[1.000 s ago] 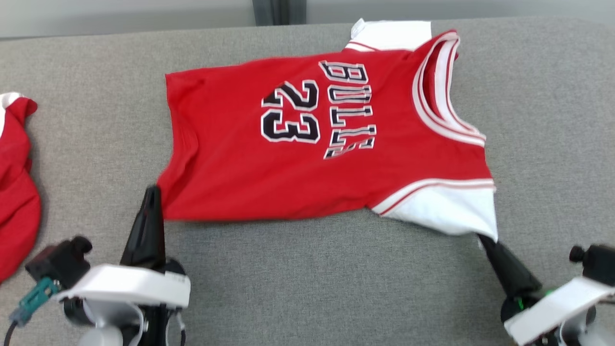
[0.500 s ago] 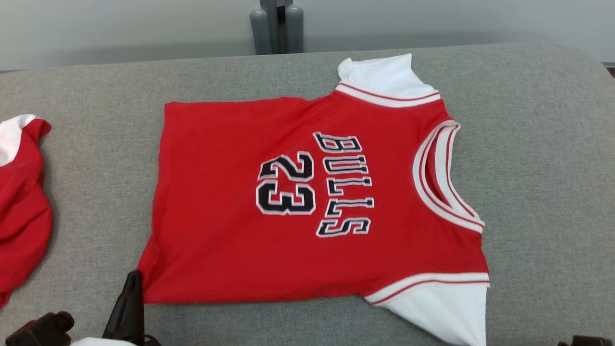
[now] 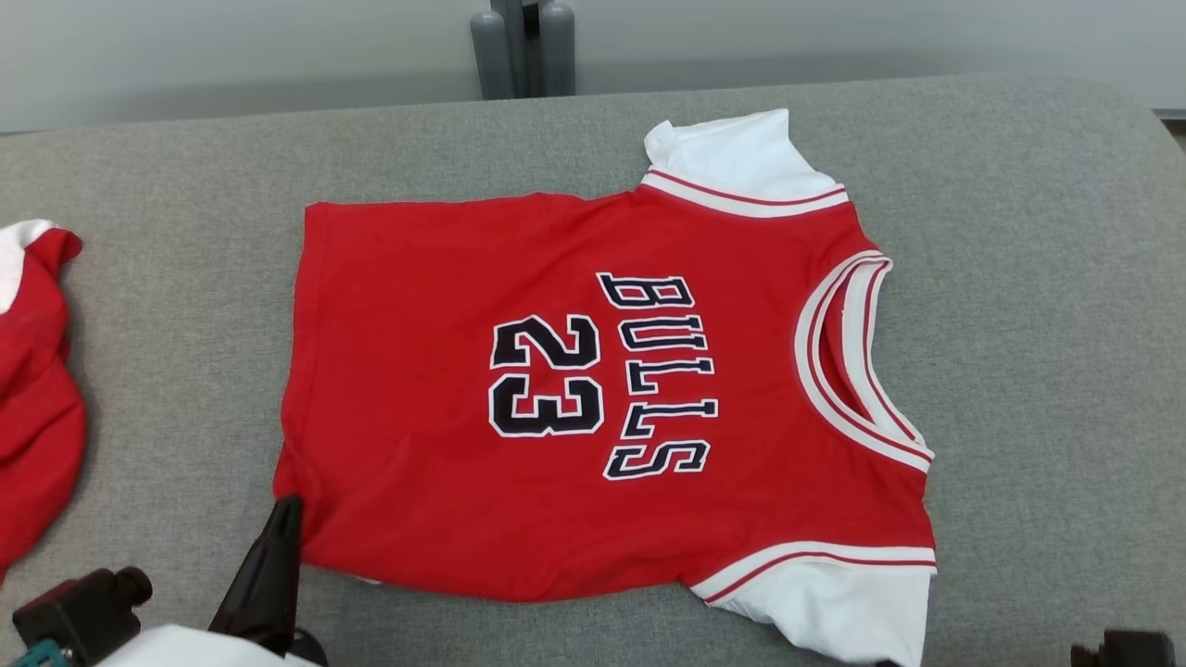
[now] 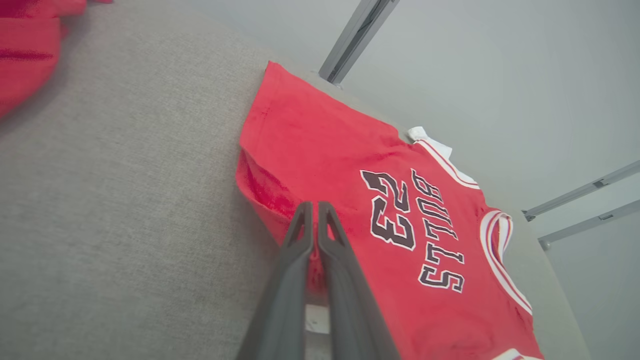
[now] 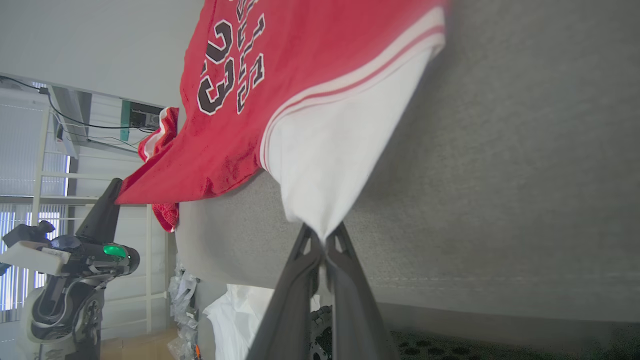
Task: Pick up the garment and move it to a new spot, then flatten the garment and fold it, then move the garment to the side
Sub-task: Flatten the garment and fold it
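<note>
I see the red jersey (image 3: 417, 371) lying face up across the middle of the grey surface (image 3: 1038, 278). Its collar points right and its hem points left, so the number and lettering run sideways. The far white sleeve (image 3: 741, 148) lies flat towards the back edge. The near white sleeve (image 3: 834, 611) reaches the bottom right of my head view.

My left gripper (image 3: 285, 509) sits at the near left corner of the jersey, right on the hem. In the left wrist view, its two fingers (image 4: 300, 260) are pressed together with red cloth pinched between them, so it is clamped on that corner.

In the right wrist view, the right gripper (image 5: 322, 235) is also closed. The tip of the near white sleeve is drawn to a point between its fingers, so it is clamped on the sleeve at the near right. The near edge between the two grips looks slightly raised off the surface.

A second red cloth (image 3: 37, 417) lies bunched at the far left, well apart from the jersey.
</note>
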Robot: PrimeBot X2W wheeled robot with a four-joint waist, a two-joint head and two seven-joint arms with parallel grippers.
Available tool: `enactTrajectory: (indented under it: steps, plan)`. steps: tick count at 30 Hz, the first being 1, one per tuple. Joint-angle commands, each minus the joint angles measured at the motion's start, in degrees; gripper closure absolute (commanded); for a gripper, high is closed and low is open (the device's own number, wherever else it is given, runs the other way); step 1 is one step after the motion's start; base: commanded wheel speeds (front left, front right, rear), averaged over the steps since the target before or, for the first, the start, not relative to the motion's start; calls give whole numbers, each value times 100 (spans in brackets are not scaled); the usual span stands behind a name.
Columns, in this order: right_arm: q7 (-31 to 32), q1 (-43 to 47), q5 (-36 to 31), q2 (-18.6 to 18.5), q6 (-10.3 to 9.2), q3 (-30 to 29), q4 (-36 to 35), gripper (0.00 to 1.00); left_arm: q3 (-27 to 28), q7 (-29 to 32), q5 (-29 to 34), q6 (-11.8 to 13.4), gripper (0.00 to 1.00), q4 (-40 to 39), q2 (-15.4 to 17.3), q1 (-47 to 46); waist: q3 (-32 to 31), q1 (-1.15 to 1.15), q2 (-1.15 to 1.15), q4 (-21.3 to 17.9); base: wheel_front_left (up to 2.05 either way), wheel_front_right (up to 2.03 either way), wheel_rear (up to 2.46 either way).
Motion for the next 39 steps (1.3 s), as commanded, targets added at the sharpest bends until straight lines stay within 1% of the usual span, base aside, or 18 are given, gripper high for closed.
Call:
enactTrajectory:
  steps: [1,5,6,9,10,13,16,17,21,25,27,31,36,37,38,39]
  plan:
    - [148,-168,220,82,14,-99,-132,100,-2,29,-148,-97,100,-60,-47,-191,58,0,0,-11,0,0,0]
    - [459,-539,1012,378,13,-378,-454,100,-67,167,-465,-325,100,-131,-64,-566,177,0,0,5,0,0,0]
    - [522,-672,1150,411,13,-436,-477,100,-47,194,-471,-355,100,-108,-19,-668,208,0,0,7,0,0,0]
    - [636,-1125,1365,466,13,-585,-384,100,36,174,-487,-373,100,-38,-4,-954,284,0,0,-18,0,0,0]
    - [636,-1125,1365,466,13,-585,-384,100,36,174,-487,-373,100,-38,-4,-954,284,0,0,-18,0,0,0]
    - [663,-1631,1478,549,14,-700,-214,100,139,121,-496,-349,100,68,21,-1182,338,0,0,-34,0,0,0]
    - [675,-2115,1428,531,13,-812,73,100,247,79,-567,-308,100,152,-18,-1339,412,0,0,-30,0,0,0]
    - [677,-2295,1464,576,14,-821,195,100,274,64,-594,-307,100,191,-31,-1401,447,0,0,-27,0,0,0]
    - [737,-2967,1428,571,14,-875,791,100,272,98,-815,-408,100,428,-133,-1679,609,0,0,29,0,0,0]
    - [773,-3628,1312,568,13,-882,1445,100,227,104,-907,-456,100,771,-213,-1984,792,0,0,109,0,0,0]
    - [786,-3909,1245,554,13,-865,1746,100,209,129,-931,-465,100,958,-202,-2111,898,0,0,142,0,0,0]
    - [794,-4385,1129,536,13,-812,2294,100,190,101,-978,-523,100,1375,-235,-2326,1088,0,0,188,0,0,0]
    - [619,-4780,942,546,13,-715,2778,100,148,-31,-963,-659,100,1830,-307,-2600,1203,0,0,220,0,0,0]
    - [610,-4800,938,557,13,-684,2784,93,152,-71,-982,-679,87,1886,-331,-2650,1203,0,0,216,0,0,0]
    - [523,-4811,920,555,14,-672,2747,60,155,-105,-984,-700,51,1957,-345,-2684,1194,0,0,211,0,0,0]
    - [468,-4788,897,541,13,-648,2713,0,157,-162,-956,-714,0,2003,-349,-2714,1175,0,0,208,0,0,0]
